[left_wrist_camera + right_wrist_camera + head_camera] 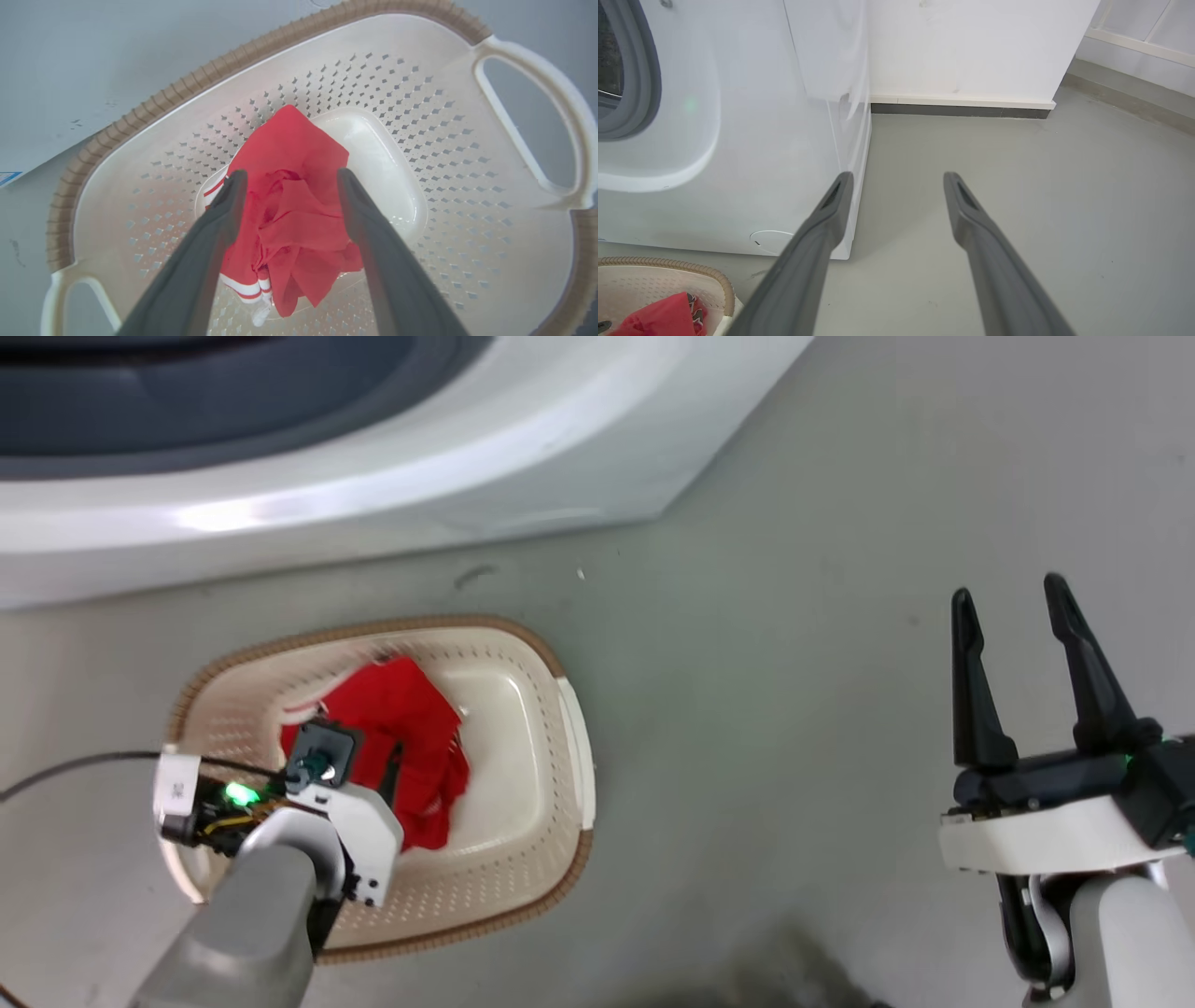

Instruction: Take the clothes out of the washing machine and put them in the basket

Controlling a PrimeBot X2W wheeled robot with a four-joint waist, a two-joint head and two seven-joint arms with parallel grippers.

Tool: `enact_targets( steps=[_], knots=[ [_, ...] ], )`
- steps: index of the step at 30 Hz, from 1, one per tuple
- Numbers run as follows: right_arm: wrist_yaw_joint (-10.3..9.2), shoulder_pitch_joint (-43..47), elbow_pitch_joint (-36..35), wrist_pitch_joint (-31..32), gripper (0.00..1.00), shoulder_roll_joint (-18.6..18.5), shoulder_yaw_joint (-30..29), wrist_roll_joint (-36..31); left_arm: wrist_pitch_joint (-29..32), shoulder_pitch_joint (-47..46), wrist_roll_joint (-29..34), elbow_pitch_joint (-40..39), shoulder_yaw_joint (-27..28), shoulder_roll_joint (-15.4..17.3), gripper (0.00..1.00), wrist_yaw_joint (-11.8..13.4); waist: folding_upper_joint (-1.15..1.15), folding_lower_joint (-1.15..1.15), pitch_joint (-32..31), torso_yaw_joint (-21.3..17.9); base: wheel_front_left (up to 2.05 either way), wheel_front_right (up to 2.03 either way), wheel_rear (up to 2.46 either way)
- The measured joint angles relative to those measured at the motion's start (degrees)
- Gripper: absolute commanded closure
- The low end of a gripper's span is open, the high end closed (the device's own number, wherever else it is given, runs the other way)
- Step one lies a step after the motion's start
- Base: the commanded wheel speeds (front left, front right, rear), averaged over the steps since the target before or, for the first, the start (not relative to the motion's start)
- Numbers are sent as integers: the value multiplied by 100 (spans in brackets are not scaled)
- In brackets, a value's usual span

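The red clothes [289,149], with white striped trim, lie bunched on the bottom of the cream basket [187,88]. My left gripper [287,177] hangs open just above them, one finger on each side of the heap, gripping nothing. In the head view the clothes [411,728] sit left of centre in the basket [523,630], partly under my left wrist. The white washing machine [373,495] stands just behind the basket. My right gripper [1008,590] is open and empty over bare floor at the right. The right wrist view shows the machine [761,163] front and its grey porthole rim.
A black cable [75,767] runs from the left edge to my left wrist. Grey floor [794,709] stretches right of the basket. A white wall with a dark skirting [962,110] stands beyond the machine's corner.
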Motion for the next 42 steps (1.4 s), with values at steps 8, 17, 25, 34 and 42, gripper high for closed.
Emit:
enact_targets(
  steps=[8, 17, 25, 34, 42],
  knots=[
    [0, 382, 230, 0, 0, 2, -126, -171, -1, 939, 71, -1416, 683, 10, 0, 104, 0, -1, -954, 248, 0, 0, 0],
    [0, 804, 421, 0, 0, 1, -171, -201, 0, 2091, 509, -3206, 1730, -52, 0, 260, 0, -2, -1928, 495, 0, 0, 0],
    [0, 1031, 539, 0, 0, 2, -45, -114, -1, 2979, 856, -4395, 2657, -309, 0, 175, 0, -2, -2571, 503, 0, 0, 0],
    [0, 1116, 566, 0, 0, 0, -10, 30, 0, 3137, 1123, -4856, 3085, -436, 0, -156, 0, -2, -2751, 255, 0, 0, 0],
    [0, 938, 483, 0, 0, 0, 96, 211, 423, 1746, 1151, -4426, 3322, 156, 0, -332, 0, 0, -2128, -85, 0, 0, 0]
  ],
)
